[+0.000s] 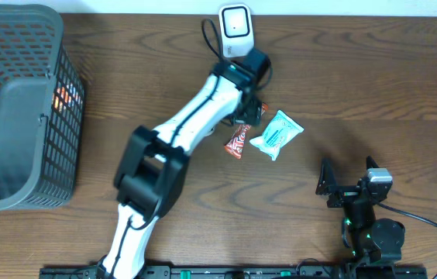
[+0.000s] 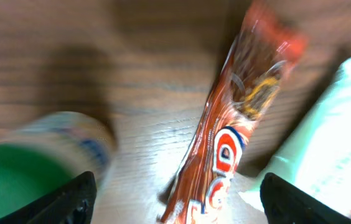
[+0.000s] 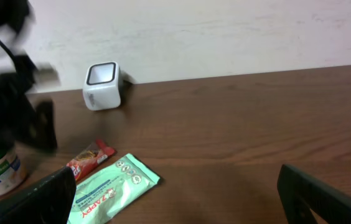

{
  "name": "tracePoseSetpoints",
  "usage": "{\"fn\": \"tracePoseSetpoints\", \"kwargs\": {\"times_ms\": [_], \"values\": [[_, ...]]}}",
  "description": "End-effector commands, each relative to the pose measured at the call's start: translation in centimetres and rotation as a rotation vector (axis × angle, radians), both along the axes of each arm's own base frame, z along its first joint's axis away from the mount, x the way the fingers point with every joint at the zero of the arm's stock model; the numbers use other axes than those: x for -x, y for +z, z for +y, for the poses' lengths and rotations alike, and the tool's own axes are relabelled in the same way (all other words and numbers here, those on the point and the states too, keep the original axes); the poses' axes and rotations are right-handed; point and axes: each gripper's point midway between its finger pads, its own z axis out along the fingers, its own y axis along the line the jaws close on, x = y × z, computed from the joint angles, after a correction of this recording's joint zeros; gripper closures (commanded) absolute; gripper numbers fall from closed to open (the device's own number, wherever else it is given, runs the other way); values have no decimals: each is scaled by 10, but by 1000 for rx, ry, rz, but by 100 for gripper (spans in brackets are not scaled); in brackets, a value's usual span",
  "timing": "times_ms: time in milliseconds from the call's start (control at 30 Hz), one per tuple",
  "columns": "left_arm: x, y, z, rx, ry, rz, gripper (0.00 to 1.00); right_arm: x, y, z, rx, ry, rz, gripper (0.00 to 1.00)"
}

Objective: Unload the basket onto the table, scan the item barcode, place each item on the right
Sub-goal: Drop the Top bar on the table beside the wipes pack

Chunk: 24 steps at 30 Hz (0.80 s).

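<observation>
Left gripper (image 2: 177, 186): released, fingers (image 2: 70, 202) spread wide, nothing clamped. My left arm reaches across the table (image 1: 373, 77) and the gripper hangs low over the wood, in front of the white scanner (image 1: 235, 22).

A red snack bar (image 2: 238, 118) lies flat on the table directly between my left fingers. A white tub (image 2: 32, 162), green-lidded, stands just beside one finger. The view is blurred, so I cannot tell whether they touch. A mint-green pouch (image 1: 276, 134) lies just beside the bar on its other side.

Right gripper (image 3: 175, 186): wide open and empty, near the front edge, well apart from the items.

A dark mesh basket (image 1: 17, 108) sits at the far left of the table.
</observation>
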Motion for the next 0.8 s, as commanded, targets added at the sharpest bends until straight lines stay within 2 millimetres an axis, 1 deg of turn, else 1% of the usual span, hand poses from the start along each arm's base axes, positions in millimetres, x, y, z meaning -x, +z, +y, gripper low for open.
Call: {"fn": "tracePoseSetpoints", "kwargs": {"times_ms": [0, 67, 100, 133, 167, 200, 233, 267, 300, 367, 400, 433, 533, 567, 633, 733, 767], "values": [[-15, 121, 8, 115, -21, -250, 11, 0, -1, 2, 10, 10, 3, 1], [-9, 160, 14, 147, -46, -329, 9, 0, -1, 2, 10, 10, 3, 1], [-5, 183, 19, 161, -70, -380, 6, 0, -1, 2, 10, 10, 3, 1], [2, 216, 33, 162, -84, -459, 2, 0, -1, 2, 10, 10, 3, 1], [4, 234, 47, 141, -65, -513, 0, 0, -1, 2, 10, 10, 3, 1], [6, 251, 63, 117, -31, -562, 2, 0, -1, 2, 10, 10, 3, 1], [6, 265, 82, 84, 14, -607, 2, 0, -1, 2, 10, 10, 3, 1], [9, 290, 128, 11, 122, -684, 2, 0, -1, 2, 10, 10, 3, 1], [11, 298, 147, -13, 168, -704, 2, 0, -1, 2, 10, 10, 3, 1], [16, 307, 187, -45, 253, -712, 2, 0, -1, 2, 10, 10, 3, 1], [18, 308, 207, -64, 298, -707, 2, 0, -1, 2, 10, 10, 3, 1], [20, 307, 232, -84, 356, -695, 2, 0, -1, 2, 10, 10, 3, 1], [27, 299, 290, -96, 511, -643, 2, 0, -1, 2, 10, 10, 3, 1], [28, 295, 308, -78, 568, -624, 2, 0, -1, 2, 10, 10, 3, 1], [33, 291, 335, -22, 677, -607, 2, 0, -1, 2, 10, 10, 3, 1], [44, 289, 381, 67, 919, -602, 2, 0, -1, 2, 10, 10, 3, 1], [50, 288, 398, 89, 1029, -604, 2, 0, -1, 2, 10, 10, 3, 1]]}}
